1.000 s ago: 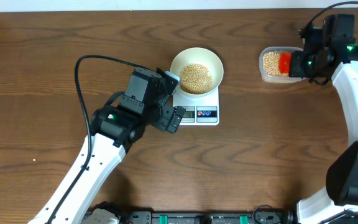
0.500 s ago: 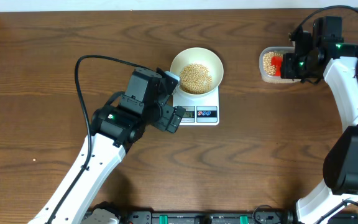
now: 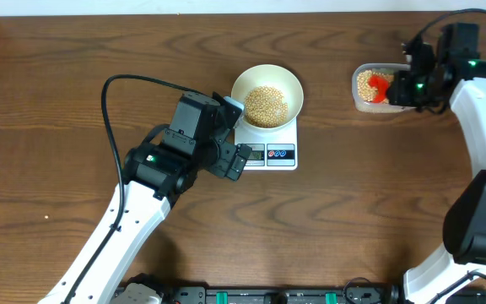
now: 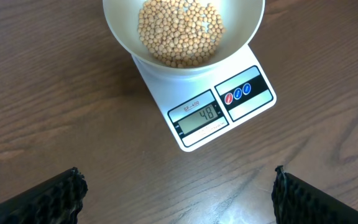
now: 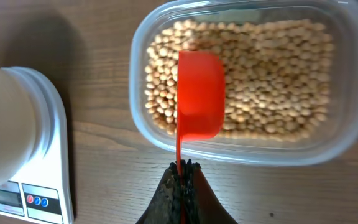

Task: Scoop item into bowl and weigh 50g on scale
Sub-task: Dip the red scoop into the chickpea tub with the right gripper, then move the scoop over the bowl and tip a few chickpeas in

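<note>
The white bowl (image 3: 267,93) sits on the white scale (image 3: 268,152) and holds tan beans (image 4: 180,30). In the left wrist view the scale's display (image 4: 201,116) reads 48. My left gripper (image 4: 178,190) is open and empty, hovering over bare table just in front of the scale. My right gripper (image 5: 183,168) is shut on the thin handle of a red scoop (image 5: 199,93). The scoop is held over the beans (image 5: 272,81) in the clear plastic tub (image 3: 376,88) at the far right, and it looks empty, back side up.
Wood table (image 3: 353,219) all round. A black cable (image 3: 112,110) loops from the left arm over the table's left side. The tub stands about a hand's width right of the bowl and scale.
My right gripper with the red scoop has shifted slightly over the tub and the scoop has turned. The left arm, bowl and scale have not moved.
</note>
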